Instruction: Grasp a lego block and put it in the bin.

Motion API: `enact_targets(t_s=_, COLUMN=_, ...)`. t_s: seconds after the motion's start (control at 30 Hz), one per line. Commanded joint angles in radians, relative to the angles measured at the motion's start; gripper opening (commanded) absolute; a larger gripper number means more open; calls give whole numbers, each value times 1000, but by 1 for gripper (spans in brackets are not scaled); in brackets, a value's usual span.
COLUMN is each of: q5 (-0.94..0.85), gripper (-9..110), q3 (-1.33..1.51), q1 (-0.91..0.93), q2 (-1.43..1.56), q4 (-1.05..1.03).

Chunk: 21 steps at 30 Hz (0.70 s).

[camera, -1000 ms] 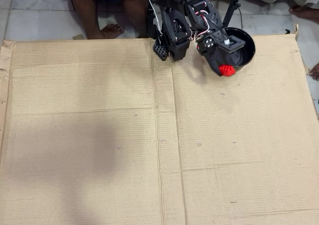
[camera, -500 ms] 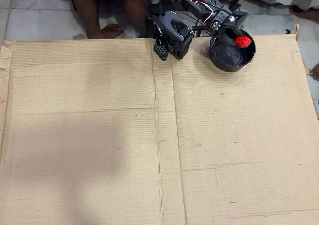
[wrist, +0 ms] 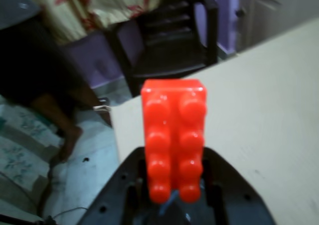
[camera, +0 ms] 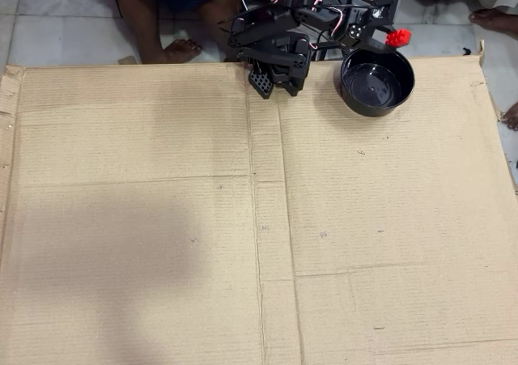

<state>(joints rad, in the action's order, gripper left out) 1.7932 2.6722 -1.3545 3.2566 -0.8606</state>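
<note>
In the wrist view the red lego block [wrist: 173, 137] fills the middle, studs facing the camera, its lower end held between my black gripper [wrist: 172, 195] fingers. In the overhead view the block [camera: 396, 37] is a small red spot at the tip of my gripper [camera: 392, 36], which hovers just above the far rim of the black bowl [camera: 377, 82]. The arm is folded along the top edge of the cardboard. The bowl's inside looks glossy and holds nothing that I can see.
A large cardboard sheet [camera: 259, 219] covers the table. The arm's base [camera: 275, 53] stands at its top edge, left of the bowl. A person's legs and feet [camera: 174, 49] are just beyond the edge. A dark chair [wrist: 169, 40] stands past the table.
</note>
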Motion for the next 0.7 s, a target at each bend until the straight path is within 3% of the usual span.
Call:
enact_targets(t_s=0.0, q5=6, gripper=0, q3=64, q1=-55, q2=14, q4=138)
enact_targets(t_s=0.27, q5=-6, gripper=1, q3=252, q1=-86, q2=21, q4=417)
enact_targets(t_s=0.67, q5=2, gripper=16, q3=290, q1=78, q2=21, q4=443)
